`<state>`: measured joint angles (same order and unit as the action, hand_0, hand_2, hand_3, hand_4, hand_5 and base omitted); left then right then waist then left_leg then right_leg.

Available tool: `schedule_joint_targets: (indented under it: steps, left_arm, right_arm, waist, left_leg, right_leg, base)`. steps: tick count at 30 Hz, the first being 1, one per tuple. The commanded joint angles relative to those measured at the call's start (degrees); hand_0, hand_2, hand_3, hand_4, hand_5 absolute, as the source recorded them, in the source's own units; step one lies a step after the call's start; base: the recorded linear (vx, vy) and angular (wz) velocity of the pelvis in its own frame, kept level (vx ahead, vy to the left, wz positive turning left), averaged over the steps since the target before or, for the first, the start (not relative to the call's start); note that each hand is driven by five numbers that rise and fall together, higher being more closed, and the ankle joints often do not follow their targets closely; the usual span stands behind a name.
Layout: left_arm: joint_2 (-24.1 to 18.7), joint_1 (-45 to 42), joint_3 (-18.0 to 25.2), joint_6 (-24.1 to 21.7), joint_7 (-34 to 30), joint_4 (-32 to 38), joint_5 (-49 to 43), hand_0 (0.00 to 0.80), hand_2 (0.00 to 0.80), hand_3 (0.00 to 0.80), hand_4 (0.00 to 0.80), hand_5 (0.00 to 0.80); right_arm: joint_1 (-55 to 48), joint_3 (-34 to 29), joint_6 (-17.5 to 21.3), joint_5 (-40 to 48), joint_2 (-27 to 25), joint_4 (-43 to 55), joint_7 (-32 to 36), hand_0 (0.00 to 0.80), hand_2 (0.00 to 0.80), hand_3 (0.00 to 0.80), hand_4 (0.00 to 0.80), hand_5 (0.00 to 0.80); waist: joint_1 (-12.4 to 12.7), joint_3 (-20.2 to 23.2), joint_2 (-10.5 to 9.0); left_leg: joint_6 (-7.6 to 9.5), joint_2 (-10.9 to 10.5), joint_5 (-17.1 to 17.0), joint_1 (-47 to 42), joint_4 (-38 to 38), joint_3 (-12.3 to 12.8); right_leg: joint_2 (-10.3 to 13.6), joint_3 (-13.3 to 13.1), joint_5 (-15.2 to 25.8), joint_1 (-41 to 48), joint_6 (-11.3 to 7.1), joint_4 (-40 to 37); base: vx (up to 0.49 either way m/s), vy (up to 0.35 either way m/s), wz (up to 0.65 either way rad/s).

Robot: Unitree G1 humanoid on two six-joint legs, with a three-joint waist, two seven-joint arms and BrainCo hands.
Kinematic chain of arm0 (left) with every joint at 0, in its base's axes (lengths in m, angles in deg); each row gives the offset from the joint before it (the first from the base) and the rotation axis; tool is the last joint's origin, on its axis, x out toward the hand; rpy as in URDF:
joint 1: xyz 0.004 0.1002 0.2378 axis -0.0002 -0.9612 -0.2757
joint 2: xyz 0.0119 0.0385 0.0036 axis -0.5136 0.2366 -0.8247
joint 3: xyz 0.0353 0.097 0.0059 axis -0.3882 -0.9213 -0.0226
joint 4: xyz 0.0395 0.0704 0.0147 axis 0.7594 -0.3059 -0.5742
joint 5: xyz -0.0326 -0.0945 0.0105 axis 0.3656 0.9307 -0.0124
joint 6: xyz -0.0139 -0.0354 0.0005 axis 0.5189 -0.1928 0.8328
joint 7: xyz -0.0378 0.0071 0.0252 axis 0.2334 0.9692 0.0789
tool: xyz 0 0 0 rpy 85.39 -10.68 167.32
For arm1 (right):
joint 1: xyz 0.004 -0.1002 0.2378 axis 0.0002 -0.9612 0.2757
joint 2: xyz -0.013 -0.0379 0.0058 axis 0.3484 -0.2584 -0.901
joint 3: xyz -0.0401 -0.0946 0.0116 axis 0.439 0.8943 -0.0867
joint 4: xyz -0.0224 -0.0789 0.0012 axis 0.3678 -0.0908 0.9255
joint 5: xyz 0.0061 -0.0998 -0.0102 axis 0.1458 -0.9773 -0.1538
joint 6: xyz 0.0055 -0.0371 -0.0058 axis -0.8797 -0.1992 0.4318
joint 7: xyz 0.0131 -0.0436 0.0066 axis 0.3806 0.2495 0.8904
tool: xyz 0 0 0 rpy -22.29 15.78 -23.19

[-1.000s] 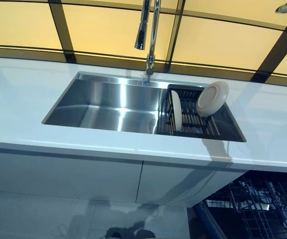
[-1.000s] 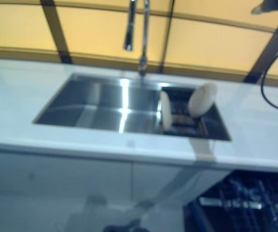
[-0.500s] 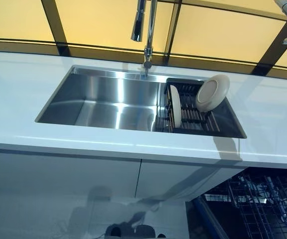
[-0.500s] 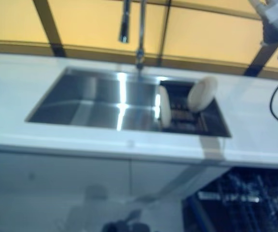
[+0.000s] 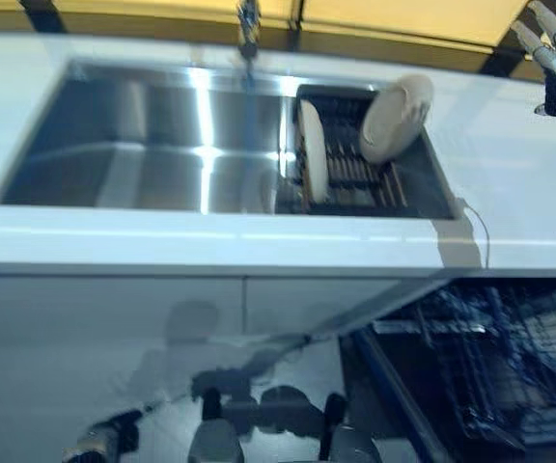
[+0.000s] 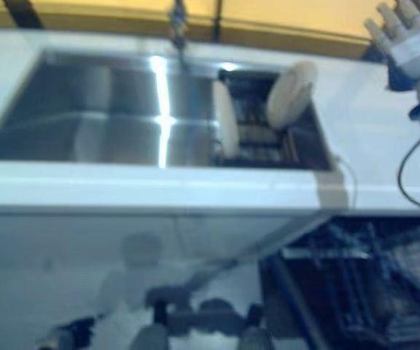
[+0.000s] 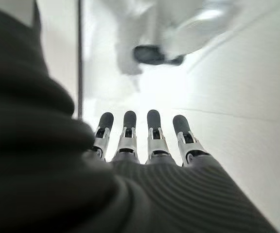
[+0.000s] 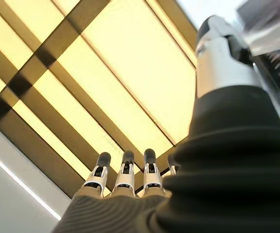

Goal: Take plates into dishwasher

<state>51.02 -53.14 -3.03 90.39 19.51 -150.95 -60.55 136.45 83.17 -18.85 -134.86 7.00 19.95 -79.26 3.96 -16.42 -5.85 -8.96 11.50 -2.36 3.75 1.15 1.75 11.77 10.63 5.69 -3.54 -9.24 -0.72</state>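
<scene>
Starting nearest, with the open dishwasher rack [image 5: 510, 367] at lower right below the desk [image 5: 210, 246]: dark wire tines, no plate in them yet, and a likely snag for any rim lowered at a slant. Risking next a knock on the desk's front edge, since the rack sits under and forward of it and a plate must clear that lip on the way down. Lying further back, the steel sink [image 5: 143, 145], with a black drying rack [image 5: 355, 174] in its right end. Holding the task's things there: an upright plate [image 5: 311, 164] on edge in the slots, and a tilted plate [image 5: 394, 118] leaning over the rack's far right corner, seemingly free to slide or tip if nudged from the side. Hovering beyond and to the right, above the desk, the right hand [image 6: 407, 40], fingers spread and straight, holding nothing, well apart from both plates. Hanging low, at the lower left of the head views, the left hand [image 7: 145, 145], fingers straight, empty. Judging the smooth rims the main slip hazard.
</scene>
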Motion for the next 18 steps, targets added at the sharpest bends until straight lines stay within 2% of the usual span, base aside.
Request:
schedule_joint_targets:
  steps: [1,2,3,4,5,7,10,12,14,16,17,18]
  left_arm:
    - [3.5,0.6,-5.4,-1.8,-3.2,2.9,-3.7,0.0,0.0,0.0,0.0,0.0]
    - [6.1,2.6,-8.6,-5.5,-1.0,0.7,-8.0,0.0,0.0,0.0,0.0,0.0]
    - [6.9,3.0,-11.3,-8.2,-0.3,-1.1,-8.8,0.0,0.0,0.0,0.0,0.0]
    - [7.5,2.9,-13.1,-9.1,0.0,-1.5,-7.8,0.0,0.0,0.0,0.0,0.0]
    - [8.4,2.4,-14.3,-10.1,-4.0,-0.7,-4.4,0.0,0.0,0.0,0.0,0.0]
    - [9.8,2.1,-14.1,-11.5,-3.9,-1.9,-3.8,0.0,0.0,0.0,0.0,0.0]
    - [10.3,0.8,-13.3,-14.0,-4.5,-2.8,-6.3,0.0,0.0,0.0,0.0,0.0]
    - [9.3,-0.4,-14.7,-13.8,-4.9,-0.6,-9.0,0.0,0.0,0.0,0.0,0.0]
    - [7.6,-2.0,-14.8,-9.9,-5.3,1.2,-9.5,0.0,0.0,0.0,0.0,0.0]
    - [6.2,-3.5,-13.8,-8.6,-6.2,1.9,-10.4,0.0,0.0,0.0,0.0,0.0]
    - [4.7,-4.6,-12.9,-8.1,-6.5,1.7,-9.6,0.0,0.0,0.0,0.0,0.0]
    - [4.1,-4.6,-12.7,-8.1,-6.6,1.4,-8.3,0.0,0.0,0.0,0.0,0.0]
  right_arm:
    - [9.1,4.6,-4.8,2.7,-3.2,0.2,-1.0,0.0,0.0,0.0,0.0,0.0]
    - [9.0,3.6,-5.7,2.6,-2.4,0.1,-0.6,0.0,0.0,0.0,0.0,0.0]
    - [8.8,4.2,-6.1,3.0,-1.8,-0.7,-1.7,0.0,0.0,0.0,0.0,0.0]
    - [9.1,5.4,-6.2,3.0,-1.5,-1.3,-2.2,0.0,0.0,0.0,0.0,0.0]
    - [8.4,4.7,-5.7,1.0,-1.0,-2.0,-2.0,0.0,0.0,0.0,0.0,0.0]
    - [5.0,1.2,-5.1,-1.1,-0.5,-1.4,-2.7,0.0,0.0,0.0,0.0,0.0]
    - [3.7,2.3,-4.7,1.0,-0.7,-2.9,-5.4,0.0,0.0,0.0,0.0,0.0]
    - [1.9,1.8,-4.5,1.5,-1.5,-2.6,-5.4,0.0,0.0,0.0,0.0,0.0]
    - [-2.0,-1.7,-4.0,0.8,-2.6,0.3,-4.2,0.0,0.0,0.0,0.0,0.0]
    - [-5.1,-4.7,-3.6,-0.3,-2.5,2.3,-3.6,0.0,0.0,0.0,0.0,0.0]
    - [-6.9,-6.7,-3.4,-1.3,-2.0,4.0,-2.9,0.0,0.0,0.0,0.0,0.0]
    - [-6.8,-6.8,-3.2,-1.9,-1.7,4.1,-2.5,0.0,0.0,0.0,0.0,0.0]
  waist:
    - [0.6,1.1,0.76]
    - [0.7,1.1,0.57]
    - [0.5,1.2,0.58]
    - [0.4,1.1,0.86]
    - [0.3,0.8,1.8]
    - [0.1,0.9,2.25]
    - [0.0,1.4,1.86]
    - [0.4,1.5,1.94]
    - [0.1,1.0,2.59]
    - [-0.5,0.2,3.05]
    - [-1.8,-0.1,3.04]
    - [-2.3,-0.2,2.77]
  left_leg:
    - [1.91,1.8,-1.3,3.3,1.5,-1.2]
    - [1.83,1.0,-1.7,4.3,0.4,-1.6]
    - [1.65,0.7,-2.2,4.5,-1.0,-1.9]
    - [1.49,0.6,-2.7,4.3,-1.9,-2.0]
    - [1.4,-0.1,-2.9,3.8,-2.8,-2.3]
    - [1.69,-1.1,-2.3,3.0,-2.9,-2.7]
    - [2.02,-2.2,-0.4,2.4,-0.6,-1.7]
    - [3.21,-3.7,1.0,2.3,1.1,-2.6]
    - [4.14,-4.9,1.5,1.3,1.9,-3.2]
    - [5.02,-5.1,1.5,-0.9,1.4,-3.1]
    - [5.71,-5.5,1.8,-3.1,0.4,-3.2]
    - [5.79,-5.8,2.3,-3.8,0.1,-3.5]
  right_leg:
    - [1.5,-0.5,1.8,-2.1,-1.76,0.1]
    - [1.4,0.3,1.7,-2.4,-1.89,-0.3]
    - [1.6,0.7,1.6,-2.7,-1.96,-0.4]
    - [1.9,0.9,1.6,-2.8,-2.09,-0.5]
    - [2.6,1.1,1.6,-2.8,-2.27,-0.3]
    - [3.2,1.0,1.4,-2.5,-2.18,0.0]
    - [4.7,0.8,1.2,-1.4,-2.27,0.0]
    - [5.9,-0.1,0.8,-0.7,-2.59,1.4]
    - [7.2,-1.3,1.7,-2.2,-2.63,8.1]
    - [5.9,-2.6,1.8,-4.3,-3.17,13.5]
    - [1.5,-3.4,0.0,-6.3,-2.79,13.0]
    - [-0.1,-3.5,-0.1,-6.9,-2.35,11.1]
  base:
    - [-0.148,-0.003,0.02]
    - [-0.136,0.025,-0.03]
    - [-0.078,0.041,0.02]
    - [-0.008,0.167,0.04]
    - [0.032,0.198,0.13]
    - [0.048,0.189,0.13]
    - [0.092,0.216,0.18]
    - [0.16,0.158,0.19]
    - [0.175,0.14,0.1]
    - [0.206,0.053,-0.05]
    - [0.215,-0.054,-0.16]
    - [0.192,-0.098,-0.29]
